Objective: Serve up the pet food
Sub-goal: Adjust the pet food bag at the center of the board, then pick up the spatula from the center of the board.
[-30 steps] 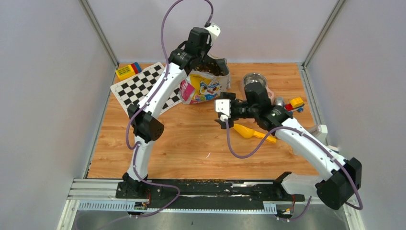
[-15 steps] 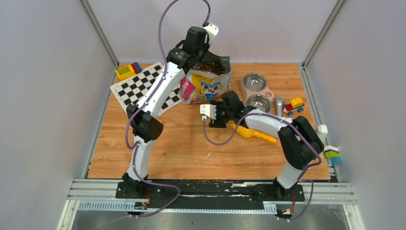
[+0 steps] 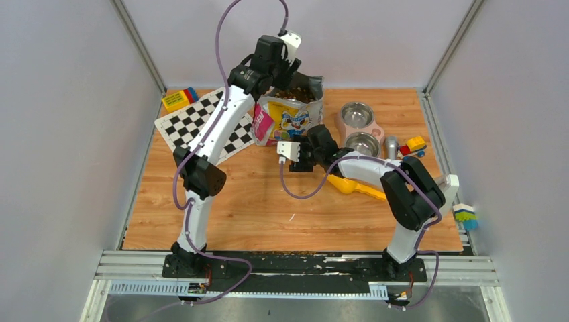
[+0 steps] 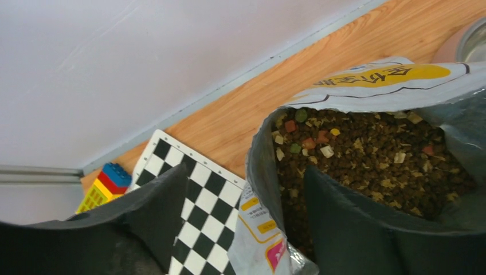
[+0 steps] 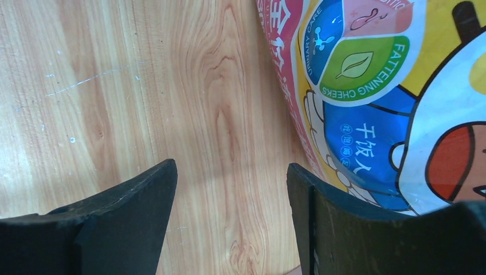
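Kibble (image 4: pixel 367 154), small brown dry pellets, fills the open glossy cartoon-cat bag (image 3: pixel 290 123) by the wooden table's (image 3: pixel 268 208) twelve o'clock edge. The left gripper (image 4: pixel 243 175) hangs spread wide over the bag's eleven o'clock rim, gripping nothing. The right gripper (image 5: pixel 230 166), fingers apart, sits over bare wood at the bag's six o'clock foot.

A robotics lab test cell — plain white panels (image 3: pixel 60 134) on aluminium posts (image 3: pixel 139 47) close in the wood-grain table (image 3: pixel 268 215) on three sides, and a metal rail (image 3: pixel 134 265) at the table's near edge carries the left arm (image 3: pixel 225 124) and right arm (image 3: pixel 366 171).
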`<state>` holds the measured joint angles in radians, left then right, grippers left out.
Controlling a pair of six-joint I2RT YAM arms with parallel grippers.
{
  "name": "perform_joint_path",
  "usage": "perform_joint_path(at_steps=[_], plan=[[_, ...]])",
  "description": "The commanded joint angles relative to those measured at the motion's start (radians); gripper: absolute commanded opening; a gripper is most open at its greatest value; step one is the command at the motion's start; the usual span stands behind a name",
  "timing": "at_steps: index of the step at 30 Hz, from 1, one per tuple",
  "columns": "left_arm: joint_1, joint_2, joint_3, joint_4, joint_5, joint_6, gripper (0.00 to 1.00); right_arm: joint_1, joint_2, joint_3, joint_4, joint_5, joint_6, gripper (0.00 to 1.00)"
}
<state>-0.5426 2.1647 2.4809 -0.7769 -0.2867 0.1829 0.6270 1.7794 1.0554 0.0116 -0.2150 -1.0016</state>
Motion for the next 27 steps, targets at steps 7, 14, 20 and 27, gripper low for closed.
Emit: perform_joint_path(at_steps=[7, 14, 20, 27], plan=[[0.000, -0.168, 0.038, -0.015, 0.057, -0.024, 1.00, 0.001, -0.068, 0.069, -0.095, -0.045, 0.006, 0.71], [0.000, -0.317, -0.066, -0.024, 0.141, 0.014, 1.00, 0.003, -0.176, 0.109, -0.342, -0.191, 0.045, 0.70], [0.001, -0.557, -0.389, -0.006, 0.299, 0.108, 1.00, 0.003, -0.380, 0.122, -0.668, -0.260, 0.110, 0.70], [0.000, -0.789, -0.749, -0.013, 0.467, 0.212, 1.00, -0.086, -0.690, -0.089, -0.792, -0.185, 0.070, 0.71]])
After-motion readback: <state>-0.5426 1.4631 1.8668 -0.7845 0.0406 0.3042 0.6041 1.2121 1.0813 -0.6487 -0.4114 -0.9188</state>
